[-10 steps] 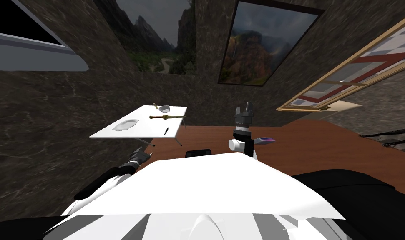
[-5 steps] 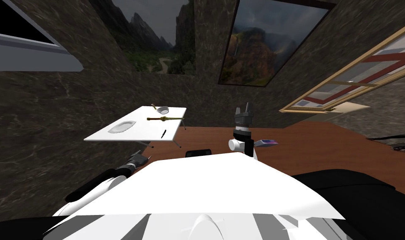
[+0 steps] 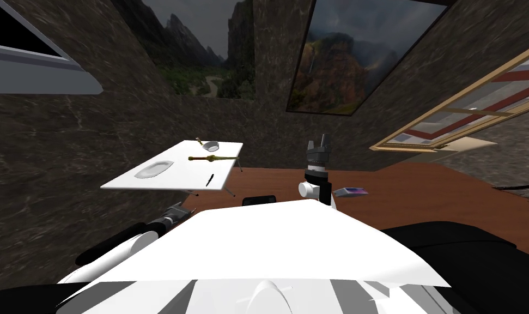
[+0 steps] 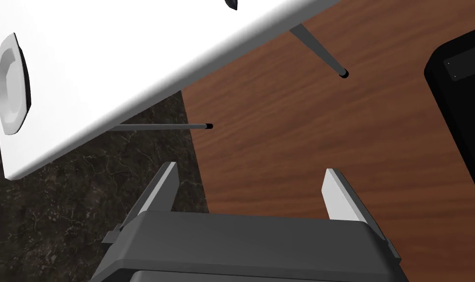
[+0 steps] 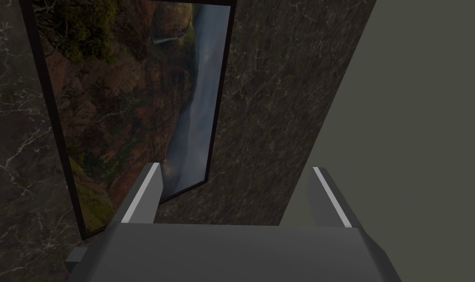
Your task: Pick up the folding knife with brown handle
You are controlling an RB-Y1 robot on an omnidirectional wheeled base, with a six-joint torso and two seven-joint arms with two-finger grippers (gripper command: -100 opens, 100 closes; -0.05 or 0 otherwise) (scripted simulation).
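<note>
Both grippers are spread wide, nothing held. The left gripper (image 4: 250, 169) hangs low, below the near edge of the white bench (image 4: 133, 58), over the brown floor (image 4: 290, 147). The right gripper (image 5: 236, 167) is raised, well off to the side. On the bench, 1 small dark pen-like thing (image 3: 209, 180) lies nearest, with a plate (image 3: 154, 169) beside it. Farther back is what I take for the knife (image 3: 206, 158), lying flat just before a bowl (image 3: 210, 145). It looks light, stiff and thin, and likely to skid. Best pinched from above, across the thicker brownish handle near its middle.
</note>
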